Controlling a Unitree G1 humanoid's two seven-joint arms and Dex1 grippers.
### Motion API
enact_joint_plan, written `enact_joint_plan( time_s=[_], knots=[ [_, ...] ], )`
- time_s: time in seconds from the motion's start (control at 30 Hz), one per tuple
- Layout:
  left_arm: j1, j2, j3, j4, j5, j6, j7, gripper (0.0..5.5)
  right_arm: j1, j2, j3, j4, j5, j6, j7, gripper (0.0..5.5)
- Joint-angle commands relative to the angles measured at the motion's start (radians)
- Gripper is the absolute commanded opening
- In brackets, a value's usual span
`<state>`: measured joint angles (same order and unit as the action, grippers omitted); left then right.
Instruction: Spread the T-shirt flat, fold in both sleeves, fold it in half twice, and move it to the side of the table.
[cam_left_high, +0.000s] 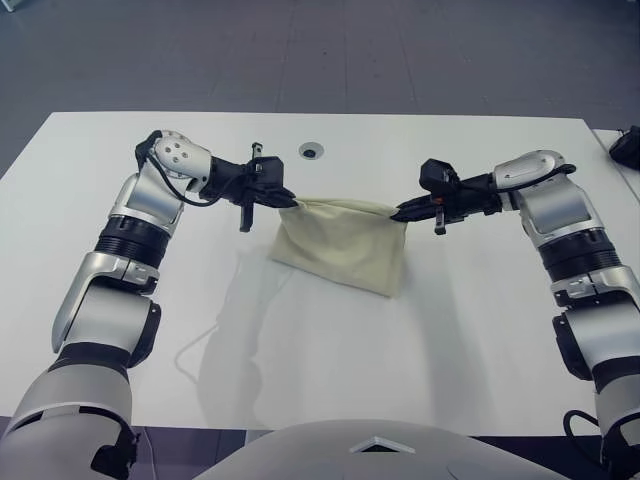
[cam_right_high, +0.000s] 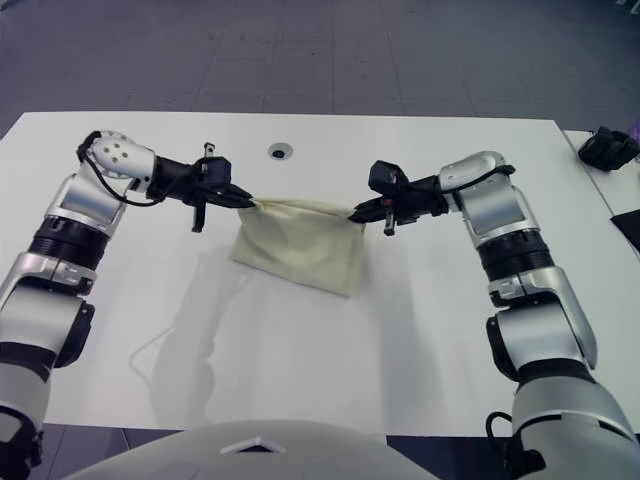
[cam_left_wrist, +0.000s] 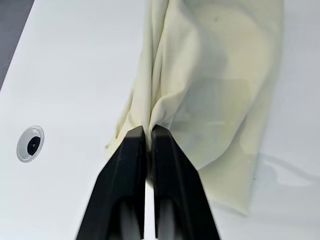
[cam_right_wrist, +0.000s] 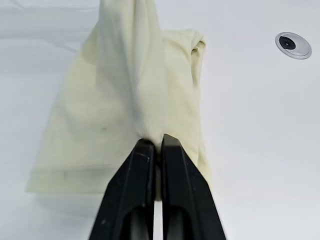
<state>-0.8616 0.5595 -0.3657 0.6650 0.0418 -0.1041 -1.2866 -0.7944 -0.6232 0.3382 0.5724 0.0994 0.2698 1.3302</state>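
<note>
A pale yellow T-shirt (cam_left_high: 345, 245), folded into a compact panel, hangs stretched between my two grippers above the white table (cam_left_high: 480, 330), its lower edge resting on the tabletop. My left gripper (cam_left_high: 285, 198) is shut on the shirt's upper left corner. My right gripper (cam_left_high: 400, 211) is shut on the upper right corner. In the left wrist view the black fingers (cam_left_wrist: 135, 160) pinch a bunch of the cloth (cam_left_wrist: 210, 85). In the right wrist view the fingers (cam_right_wrist: 172, 175) clamp a gathered fold of the T-shirt (cam_right_wrist: 125, 110).
A round grey cable grommet (cam_left_high: 312, 151) sits in the table behind the shirt. A dark object (cam_right_high: 605, 148) lies on a neighbouring surface at the far right. Bare tabletop stretches to the left, right and front of the shirt.
</note>
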Motion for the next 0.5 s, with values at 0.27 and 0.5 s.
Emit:
enact_joint_plan(
  time_s=[0.27, 0.5],
  knots=[
    [-0.118, -0.137, -0.001, 0.327, 0.127, -0.132, 0.202, 0.35, -0.052, 0.079, -0.034, 0.226, -0.089, -0.142, -0.093, 0.34],
    [-0.157, -0.187, 0.141, 0.37, 0.077, -0.131, 0.492, 1.54, -0.034, 0.134, -0.13, 0.222, -0.1, -0.19, -0.359, 1.46]
  ],
)
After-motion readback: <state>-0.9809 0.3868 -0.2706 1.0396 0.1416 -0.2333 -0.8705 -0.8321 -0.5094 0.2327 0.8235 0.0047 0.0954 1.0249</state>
